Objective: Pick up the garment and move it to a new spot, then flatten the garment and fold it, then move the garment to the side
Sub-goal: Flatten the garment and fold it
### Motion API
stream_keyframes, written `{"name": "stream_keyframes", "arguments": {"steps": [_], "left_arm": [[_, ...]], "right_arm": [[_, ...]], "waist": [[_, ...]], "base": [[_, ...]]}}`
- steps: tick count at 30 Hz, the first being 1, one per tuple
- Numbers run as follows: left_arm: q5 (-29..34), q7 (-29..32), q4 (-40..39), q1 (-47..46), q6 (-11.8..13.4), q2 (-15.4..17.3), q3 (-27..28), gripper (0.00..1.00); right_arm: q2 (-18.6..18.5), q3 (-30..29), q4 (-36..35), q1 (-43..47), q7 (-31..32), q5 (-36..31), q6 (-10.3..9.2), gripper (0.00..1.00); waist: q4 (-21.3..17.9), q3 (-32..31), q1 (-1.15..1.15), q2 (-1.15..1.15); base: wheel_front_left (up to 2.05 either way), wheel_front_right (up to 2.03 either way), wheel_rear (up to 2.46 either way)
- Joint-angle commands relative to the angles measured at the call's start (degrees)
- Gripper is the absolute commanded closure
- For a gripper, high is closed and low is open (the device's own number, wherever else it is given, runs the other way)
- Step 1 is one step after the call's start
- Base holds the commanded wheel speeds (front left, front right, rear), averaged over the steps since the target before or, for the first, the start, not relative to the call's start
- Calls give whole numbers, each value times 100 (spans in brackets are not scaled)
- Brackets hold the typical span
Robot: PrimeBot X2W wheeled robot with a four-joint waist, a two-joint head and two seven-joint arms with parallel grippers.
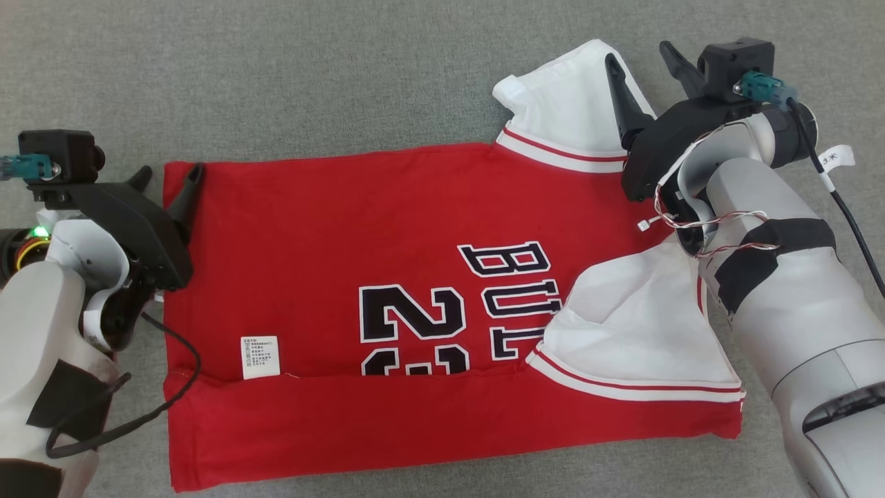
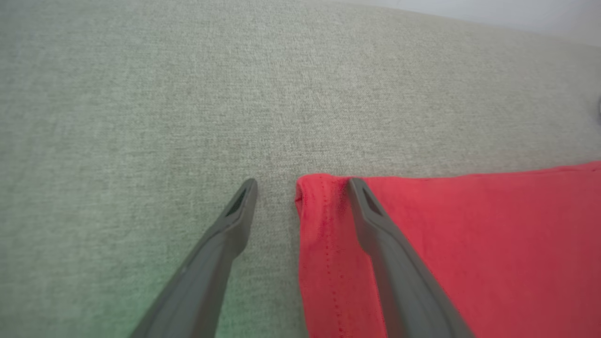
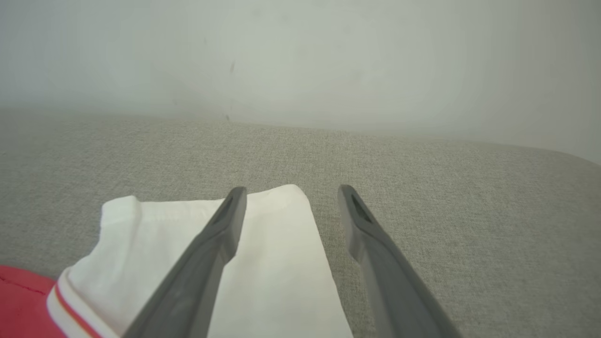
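Garment (image 1: 346, 228), red, "BUL" and "2" printed, care label (image 1: 261, 357), left fingers (image 1: 188, 194) and right fingers (image 1: 626, 104) wide.

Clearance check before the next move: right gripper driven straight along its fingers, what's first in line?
Right gripper, open, straddles the edge of the white sleeve. Ahead lies grey fabric surface, probably met first; pale wall beyond. Height unclear.

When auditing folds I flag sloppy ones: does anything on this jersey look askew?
Yes. On the red jersey, the near white sleeve lies rumpled across the lettering, while the far sleeve juts out unfolded. The care label shows at the near fold.
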Motion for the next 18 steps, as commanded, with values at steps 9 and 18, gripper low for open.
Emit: {"name": "stream_keyframes", "arguments": {"steps": [9,18], "left_arm": [[-268,155,194,-140,7,-86,-126,0],[-587,473,57,-246,39,-209,-143,100]], "right_arm": [[-3,341,370,-419,196,85,-16,0],[-32,570,593,-726,557,202,-16,0]], "waist": [[76,152,0,-1],[209,251,0,-1]], "base": [[0,0,0],[0,0,0]]}}
